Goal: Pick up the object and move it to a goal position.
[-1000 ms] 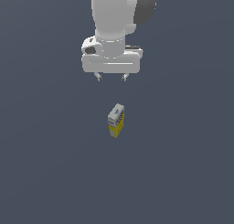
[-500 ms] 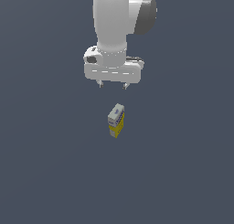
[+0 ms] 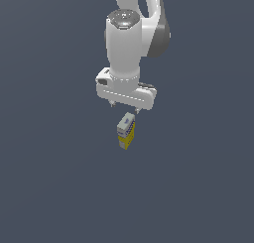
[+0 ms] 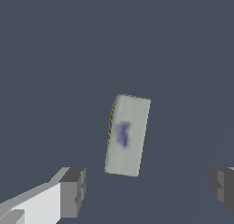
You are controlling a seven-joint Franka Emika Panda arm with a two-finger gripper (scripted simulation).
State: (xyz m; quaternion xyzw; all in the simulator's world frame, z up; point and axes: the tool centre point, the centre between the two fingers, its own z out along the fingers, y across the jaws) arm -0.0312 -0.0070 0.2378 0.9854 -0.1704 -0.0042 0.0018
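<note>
The object [image 3: 126,131] is a small carton with a grey-white top bearing bluish marks and a yellow lower part. It stands on the dark grey floor [image 3: 59,187]. My white gripper [image 3: 124,108] hangs just above it, fingers spread wide, holding nothing. In the wrist view the box top [image 4: 127,135] shows as a grey-white rectangle with a blue smudge. It lies ahead of the gap between my two dark fingertips [image 4: 73,191], and the open gripper [image 4: 148,191] does not touch it.
Only the plain dark grey floor [image 4: 55,45] surrounds the box. No other objects, walls or edges show in either view.
My gripper has come down towards the box and now sits close above its top. The fingers stay open. The box has not moved.
</note>
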